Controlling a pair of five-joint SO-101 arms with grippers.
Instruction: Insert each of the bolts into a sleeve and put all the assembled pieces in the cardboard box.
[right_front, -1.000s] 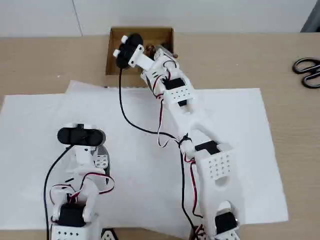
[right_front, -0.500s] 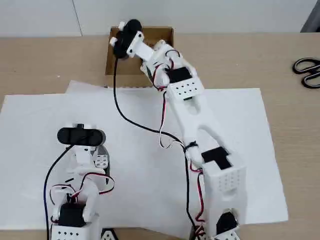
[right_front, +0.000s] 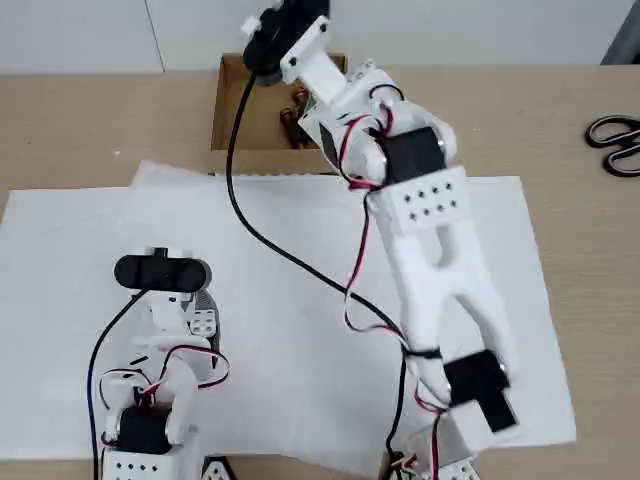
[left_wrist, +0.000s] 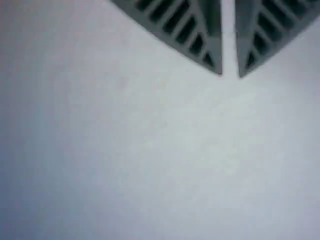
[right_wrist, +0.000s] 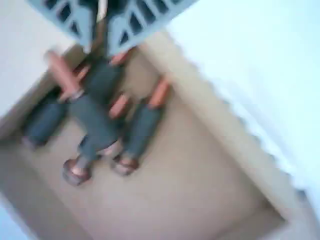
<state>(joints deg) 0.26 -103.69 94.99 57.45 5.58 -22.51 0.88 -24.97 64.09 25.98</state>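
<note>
Right arm (right_front: 430, 210) was seen in the high view stretched across the white paper (right_front: 280, 330) to the cardboard box (right_front: 232, 120) at the far edge of the table (right_front: 560, 110).

Right gripper (right_wrist: 100, 22) was recorded in its wrist view above the box interior. Its jaws were drawn together to a narrow slit, and nothing was seen clamped between them.

Assembled pieces (right_wrist: 100, 125), grey sleeves with copper-coloured bolts through them, were found lying inside the box on its floor, bunched toward one corner and touching or overlapping one another. An exact count could not be fixed because of blur.

Left arm (right_front: 160, 330) was noted at the near left of the table, over the paper. Left gripper (left_wrist: 229, 70) was pointed down at bare paper, jaws closed to a thin gap and holding nothing.

Scissors (right_front: 614, 142) were noted on the table at the far right, well apart from the box.
</note>
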